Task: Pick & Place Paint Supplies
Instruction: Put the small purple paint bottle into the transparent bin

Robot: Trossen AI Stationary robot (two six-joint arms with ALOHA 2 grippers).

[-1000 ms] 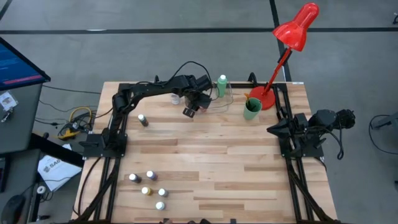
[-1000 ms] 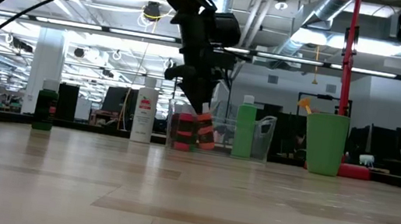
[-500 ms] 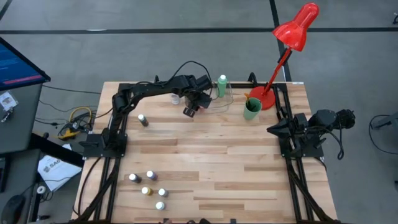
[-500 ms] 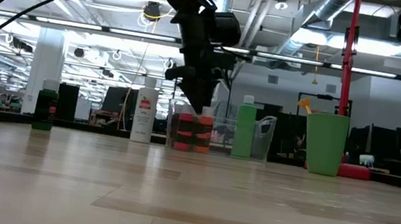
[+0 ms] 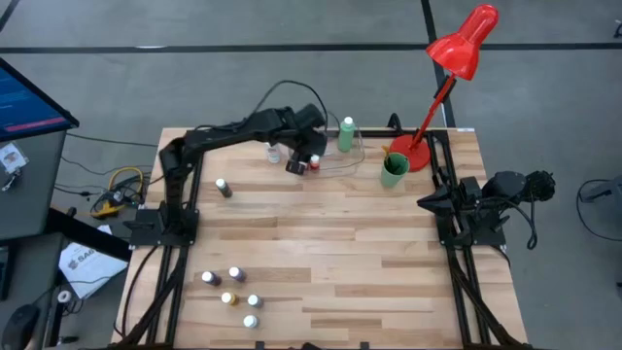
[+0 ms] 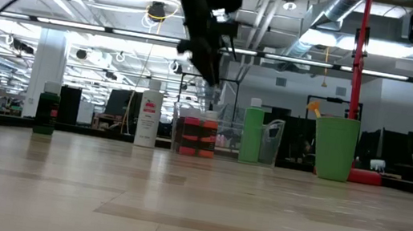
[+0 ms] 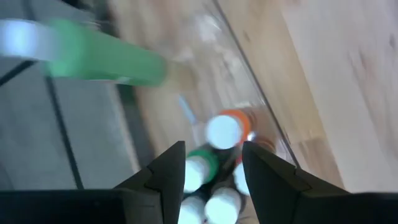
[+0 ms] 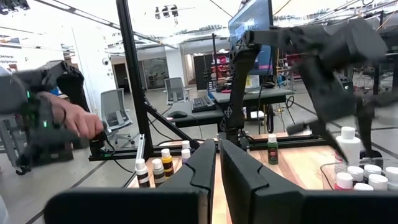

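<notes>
**Left arm above the tray, right arm parked**

Bottles lie in three groups on the table (image 5: 321, 243). At the near left corner stands a cluster of five small bottles (image 5: 233, 289); the right wrist view shows brown and yellow ones among them. Farther back on the left, a lone dark green bottle (image 5: 223, 187) stands apart. Near the far edge, a white bottle (image 5: 273, 153) with a red label stands just beside the left arm.

The left gripper (image 5: 309, 154) hangs over the left end of the clear tray (image 5: 348, 163), raised above it; in the low view it sits well above the bottles. Its fingers (image 7: 166, 174) are parted and hold nothing. Directly beneath them, inside the tray, tiny white-capped bottles (image 7: 214, 165) stand packed together: an orange one, a green one and others whose colour is hidden. In the low view they show as red and orange (image 6: 197, 134).

A tall green bottle (image 5: 346, 134) stands at the tray's far side. Right of the tray are a green cup (image 5: 393, 170) and a red lamp (image 5: 457, 58).

The right gripper (image 5: 430, 201) rests at the right edge, fingers closed and empty.
</notes>
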